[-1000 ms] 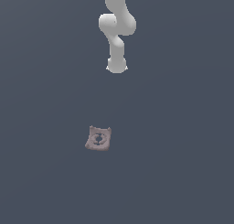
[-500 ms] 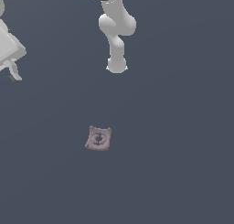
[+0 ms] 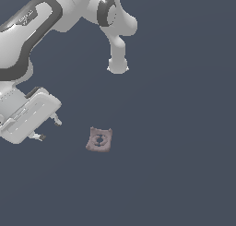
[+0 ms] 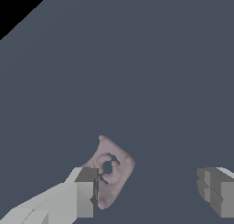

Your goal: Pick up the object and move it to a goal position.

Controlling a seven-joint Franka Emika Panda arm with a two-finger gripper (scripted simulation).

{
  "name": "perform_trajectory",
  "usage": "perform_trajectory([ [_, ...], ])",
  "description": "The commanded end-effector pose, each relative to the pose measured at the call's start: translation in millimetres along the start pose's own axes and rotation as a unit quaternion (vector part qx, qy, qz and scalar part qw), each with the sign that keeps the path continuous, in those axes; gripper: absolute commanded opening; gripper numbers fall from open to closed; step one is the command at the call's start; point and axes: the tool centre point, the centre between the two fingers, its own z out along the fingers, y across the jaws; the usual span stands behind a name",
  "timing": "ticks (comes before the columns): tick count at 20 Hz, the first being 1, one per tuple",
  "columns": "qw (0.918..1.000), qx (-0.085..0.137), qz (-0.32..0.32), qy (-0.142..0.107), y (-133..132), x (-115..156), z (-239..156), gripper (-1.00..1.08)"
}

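The object (image 3: 99, 139) is a small flat pinkish-brown square with rounded corners and a ringed hole in its middle, lying on the grey floor. My gripper (image 3: 50, 129) hangs above the floor toward the exterior view's left of the object, apart from it, its two short fingers spread open and empty. In the wrist view the object (image 4: 111, 169) shows partly behind one finger (image 4: 86, 192), and the other finger (image 4: 218, 189) stands far across from it. The gripper (image 4: 152, 191) holds nothing.
The white arm (image 3: 55, 17) sweeps across the upper part of the exterior view, down from its base (image 3: 118, 66) at the back. The floor (image 3: 184, 151) is plain dark grey. A black corner (image 4: 13, 3) marks the floor's edge in the wrist view.
The arm has swung in from the exterior view's left and now fills the upper left, the gripper coming down close to the object. The object has not moved.
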Motion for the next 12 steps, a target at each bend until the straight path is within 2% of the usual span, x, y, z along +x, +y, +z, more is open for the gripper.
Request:
perform_trajectory([
  [1, 0.9995, 0.015, -0.002, -0.027, 7, -16, 41, 0.68],
  [6, 0.9968, 0.035, -0.008, -0.072, 13, -46, 104, 0.68],
  [12, 0.9926, 0.05, -0.014, -0.109, 15, -71, 151, 0.68],
])
